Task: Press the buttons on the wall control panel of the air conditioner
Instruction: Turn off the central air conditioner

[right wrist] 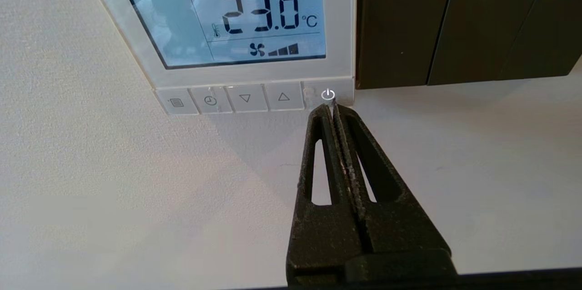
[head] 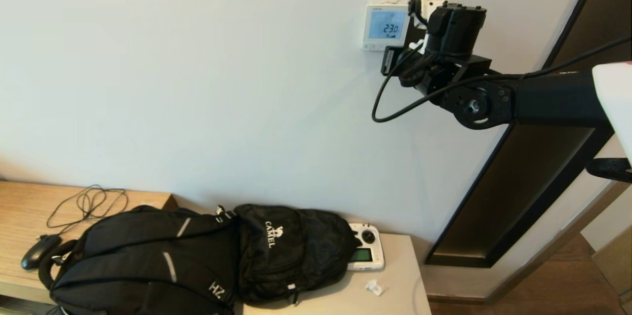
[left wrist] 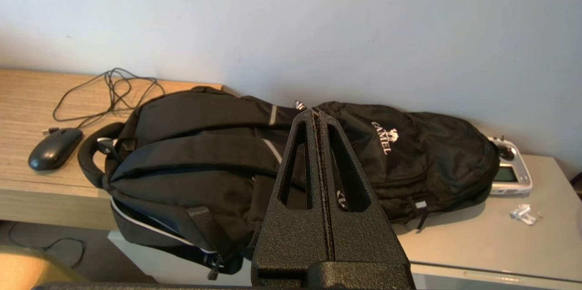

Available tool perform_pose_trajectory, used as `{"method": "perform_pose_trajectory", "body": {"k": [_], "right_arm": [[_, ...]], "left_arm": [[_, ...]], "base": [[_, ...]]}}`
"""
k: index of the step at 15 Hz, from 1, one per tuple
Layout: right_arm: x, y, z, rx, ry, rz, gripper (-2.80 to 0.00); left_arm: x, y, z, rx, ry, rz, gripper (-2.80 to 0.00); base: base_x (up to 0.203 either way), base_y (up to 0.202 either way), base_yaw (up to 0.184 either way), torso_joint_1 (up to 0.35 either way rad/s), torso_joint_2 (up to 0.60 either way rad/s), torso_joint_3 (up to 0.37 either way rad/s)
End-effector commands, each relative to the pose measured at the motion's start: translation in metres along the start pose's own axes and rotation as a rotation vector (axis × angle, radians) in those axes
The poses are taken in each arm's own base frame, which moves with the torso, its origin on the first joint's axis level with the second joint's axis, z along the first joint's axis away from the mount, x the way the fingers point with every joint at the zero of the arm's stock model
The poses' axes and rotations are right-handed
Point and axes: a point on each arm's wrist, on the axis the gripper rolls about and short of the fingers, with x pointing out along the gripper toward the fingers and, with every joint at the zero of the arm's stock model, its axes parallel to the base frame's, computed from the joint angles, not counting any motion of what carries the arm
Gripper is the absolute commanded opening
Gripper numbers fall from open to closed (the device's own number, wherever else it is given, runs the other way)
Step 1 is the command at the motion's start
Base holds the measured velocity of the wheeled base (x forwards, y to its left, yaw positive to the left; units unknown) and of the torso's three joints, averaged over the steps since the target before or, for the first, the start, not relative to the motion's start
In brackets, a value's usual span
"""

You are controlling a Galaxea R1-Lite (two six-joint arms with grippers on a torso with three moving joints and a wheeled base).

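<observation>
The wall control panel (head: 385,26) is a small white square thermostat high on the wall. Its screen (right wrist: 227,12) is lit blue and reads 23.0 °C with a fan sign. A row of buttons (right wrist: 245,98) runs under the screen. My right gripper (right wrist: 331,107) is shut and empty. Its tip is at the power button (right wrist: 328,95), the one nearest the black plate; I cannot tell whether it touches. In the head view the right wrist (head: 452,33) hides the tip. My left gripper (left wrist: 316,112) is shut and parked above the backpacks.
A glossy black switch plate (right wrist: 459,22) adjoins the thermostat. Below, two black backpacks (head: 197,260) lie on the counter (head: 400,295) beside a white handheld controller (head: 366,253), a mouse (head: 39,251) and a cable. A dark door frame (head: 523,181) is on the right.
</observation>
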Motion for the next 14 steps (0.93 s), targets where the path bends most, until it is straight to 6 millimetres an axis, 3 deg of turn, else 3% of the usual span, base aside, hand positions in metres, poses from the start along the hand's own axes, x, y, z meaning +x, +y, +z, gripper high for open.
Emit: {"method": "perform_pose_trajectory", "body": {"k": [1,10,14], "right_arm": [[0.001,0.0,-0.001,0.0,-0.002,-0.003,-2.8],[0.004,-0.001,-0.002,0.005,-0.007,-0.008,-2.8],[-0.018,-0.005,0.009,-0.014,0.013,0.008,-2.8]], "left_arm": [[0.0,0.0,0.0,0.0,-0.002,0.0,-2.8],[0.0,0.0,0.0,0.0,-0.002,-0.001,-2.8],[0.0,0.0,0.0,0.0,-0.002,-0.001,-2.8]], "base": [[0.0,0.0,0.0,0.0,0.0,0.0],[0.0,0.0,0.0,0.0,0.0,0.0],[0.0,0.0,0.0,0.0,0.0,0.0]]}}
